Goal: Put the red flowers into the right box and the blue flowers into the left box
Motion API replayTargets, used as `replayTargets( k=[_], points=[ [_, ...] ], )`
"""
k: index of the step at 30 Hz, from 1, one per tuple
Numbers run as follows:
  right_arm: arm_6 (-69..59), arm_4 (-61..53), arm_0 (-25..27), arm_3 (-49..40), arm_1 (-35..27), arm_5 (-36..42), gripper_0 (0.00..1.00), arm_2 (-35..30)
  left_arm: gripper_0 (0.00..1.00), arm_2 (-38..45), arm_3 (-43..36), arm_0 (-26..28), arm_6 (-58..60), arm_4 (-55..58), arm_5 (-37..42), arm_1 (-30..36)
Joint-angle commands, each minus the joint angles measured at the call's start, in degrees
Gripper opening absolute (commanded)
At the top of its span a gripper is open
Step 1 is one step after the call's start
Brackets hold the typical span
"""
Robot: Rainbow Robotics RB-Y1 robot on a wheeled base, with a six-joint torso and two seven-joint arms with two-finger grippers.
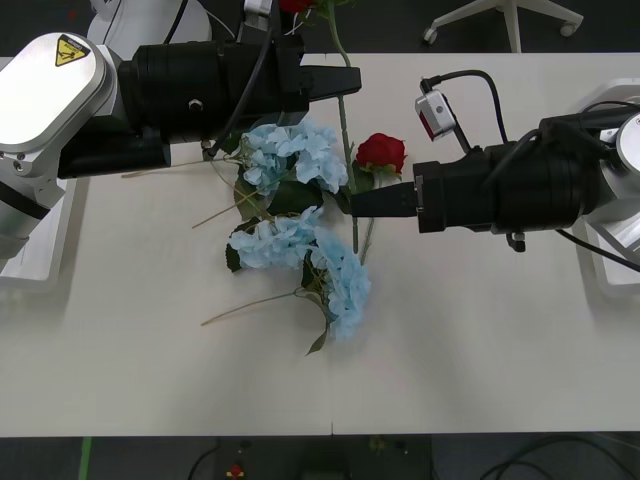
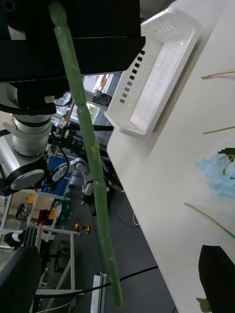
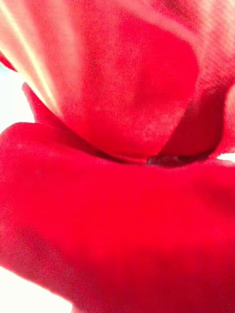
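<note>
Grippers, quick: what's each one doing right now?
Left gripper: closed on a rose stem.
Right gripper: jaws open, holding nothing.

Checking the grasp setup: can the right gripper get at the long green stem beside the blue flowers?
Probably yes. The right gripper is open, and the green stem runs between its fingers with nothing across it, though the blue flowers lie close alongside.

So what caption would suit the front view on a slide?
Two black grippers, left and right, meet over blue flowers and a red rose.
</note>
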Motion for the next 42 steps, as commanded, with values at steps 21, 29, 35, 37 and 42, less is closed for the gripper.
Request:
replayTargets(
  k=[21,29,35,37,42],
  points=[
    [-4.6,0.2,-0.3,-3.0,1.2,-3.1,0.0,2.7,0.0,-0.5,-1.9,-1.5,-1.4,0.8,0.5,-0.7],
    [-4.8,0.2,-0.3,-3.0,1.2,-3.1,0.0,2.8,1.0,-0.5,-1.9,-1.5,-1.4,0.8,0.5,-0.7],
    [-5.2,0.2,-0.4,-3.0,0.8,-3.3,0.0,2.7,1.0,-0.5,-1.9,-1.5,-1.4,0.8,0.5,-0.7],
    [-5.4,1.0,-0.5,-2.9,0.4,-3.3,0.0,2.7,1.0,-0.5,-1.9,-1.5,-1.4,0.8,0.5,-0.7],
    [-6.2,4.8,-0.5,-2.6,-0.7,-3.2,0.0,2.7,1.0,-0.5,-1.9,-1.5,-1.4,0.8,0.5,-0.7]
  ],
)
